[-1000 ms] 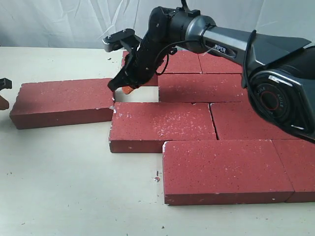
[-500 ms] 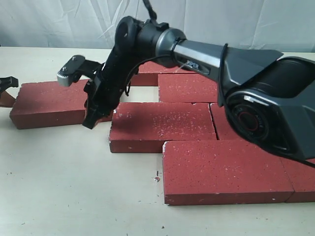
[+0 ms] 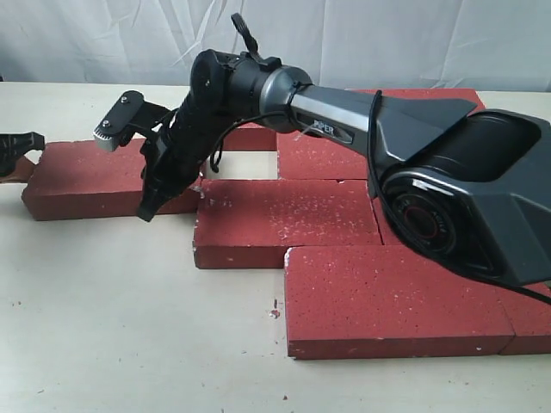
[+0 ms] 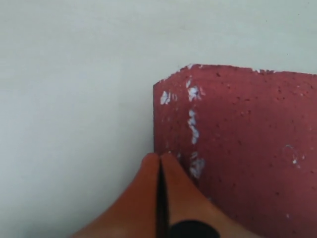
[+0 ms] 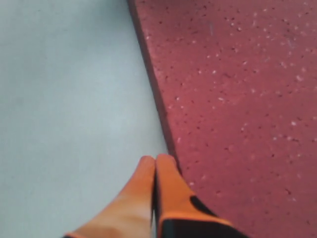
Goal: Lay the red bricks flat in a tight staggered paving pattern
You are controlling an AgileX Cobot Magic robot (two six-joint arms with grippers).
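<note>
Right hand (image 5: pixel 155 166): your orange fingers are pressed together with nothing between them; the tips sit low against the front edge of the loose brick, near its three o'clock end
Left hand (image 4: pixel 159 166): your fingers here are pressed together too, and empty; the tips rest on the edge of the same brick at its nine o'clock end
Loose brick (image 3: pixel 95 176): lies flat on the table at nine o'clock of the paved group, and its three o'clock end comes up close to the far corner of the middle brick
Middle brick (image 3: pixel 284 219): flat, its near side touching the front brick and set off from it toward nine o'clock
Front brick (image 3: pixel 396 297): flat at five o'clock, nearest the camera, with another brick butted against its three o'clock end
Back brick (image 3: pixel 331 157): flat at twelve o'clock of the middle brick, tight against it
Slot (image 3: pixel 245 165): a bare patch of table between the loose brick and the back brick, partly hidden by your right arm (image 3: pixel 344 112)
Table (image 3: pixel 129 327): pale, with a few specks and crumbs
</note>
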